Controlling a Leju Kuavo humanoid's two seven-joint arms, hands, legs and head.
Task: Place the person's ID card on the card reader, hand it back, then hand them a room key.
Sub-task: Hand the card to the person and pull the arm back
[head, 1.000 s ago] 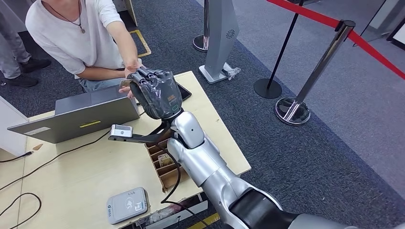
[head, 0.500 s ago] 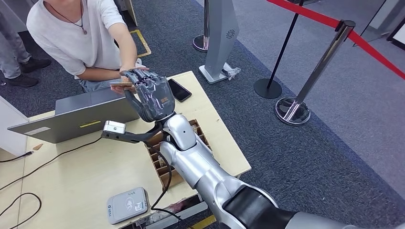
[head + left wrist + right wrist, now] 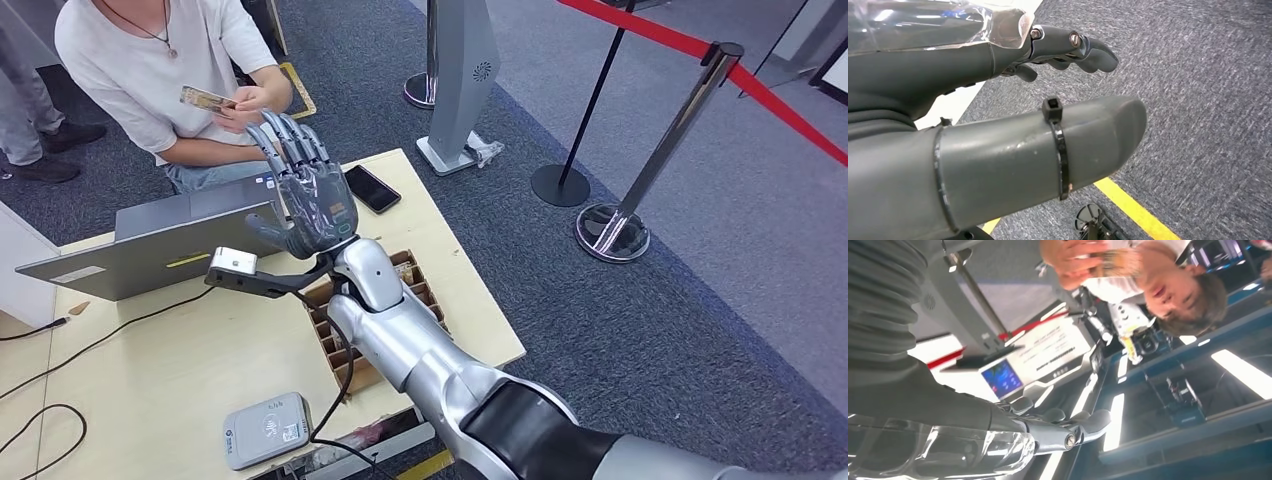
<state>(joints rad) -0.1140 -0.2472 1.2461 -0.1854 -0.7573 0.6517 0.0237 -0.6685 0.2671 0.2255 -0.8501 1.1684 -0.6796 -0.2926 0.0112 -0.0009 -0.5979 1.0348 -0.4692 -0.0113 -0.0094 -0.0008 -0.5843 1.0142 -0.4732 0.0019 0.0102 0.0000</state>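
The right robot hand point(image 3: 305, 195) stands raised over the far half of the counter point(image 3: 190, 350), fingers spread and upright, holding nothing. At its 11 o'clock the person point(image 3: 160, 70) holds the ID card point(image 3: 205, 98) in a hand point(image 3: 245, 100) near the chest, well apart from the robot's fingertips. The card reader point(image 3: 266, 430) lies at the counter's near edge, at about 6 o'clock from the raised hand. Between them sits the slotted box point(image 3: 345, 345), half hidden by the forearm. A laptop point(image 3: 160, 250) stands at 8 o'clock, a phone point(image 3: 372, 188) at 3 o'clock near the far right corner. Beyond the right edge lies open carpet out to the stanchions point(image 3: 610, 225).

The left robot hand point(image 3: 998, 150) hangs over the floor, fingers loosely extended, empty.

Half a second ago the right hand pinched the card at the person's fingers; now the card has gone to the person and the fingers have opened.
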